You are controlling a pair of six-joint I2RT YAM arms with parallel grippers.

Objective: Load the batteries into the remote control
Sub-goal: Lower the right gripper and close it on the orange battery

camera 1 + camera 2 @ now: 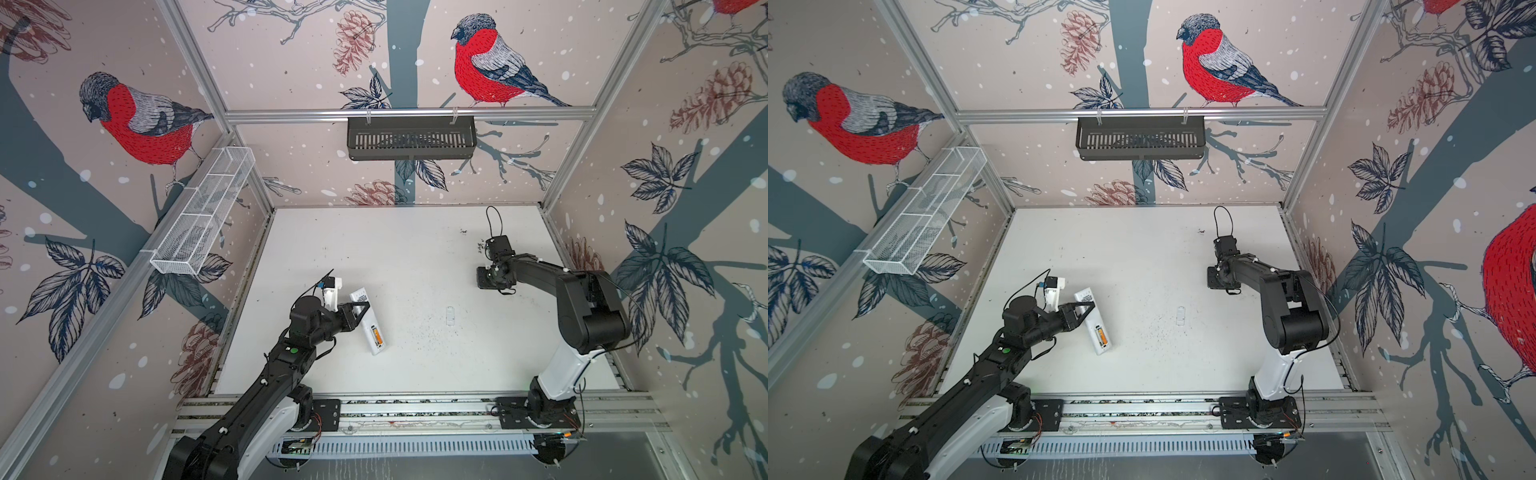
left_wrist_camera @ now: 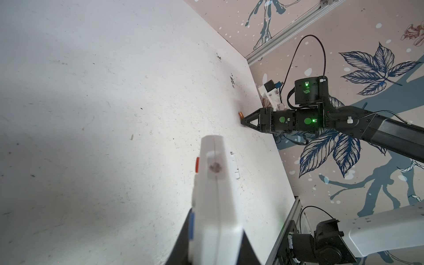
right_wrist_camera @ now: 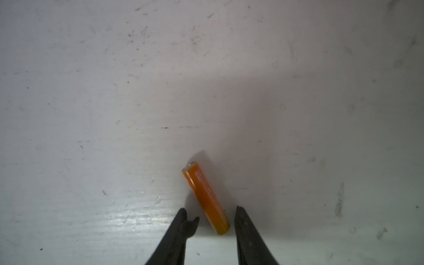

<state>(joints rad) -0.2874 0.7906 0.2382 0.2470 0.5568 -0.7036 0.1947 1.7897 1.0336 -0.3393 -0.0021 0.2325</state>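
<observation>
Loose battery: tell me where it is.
In the right wrist view the loose battery lies on the white table between the open tips of the right gripper, on the table's right side.

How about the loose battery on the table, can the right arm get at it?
Probably yes. The right gripper straddles the orange battery, which lies flat on the white table with one end in the gap between its jaws. Nothing else is near it; the jaws stand apart, not yet closed.
</observation>
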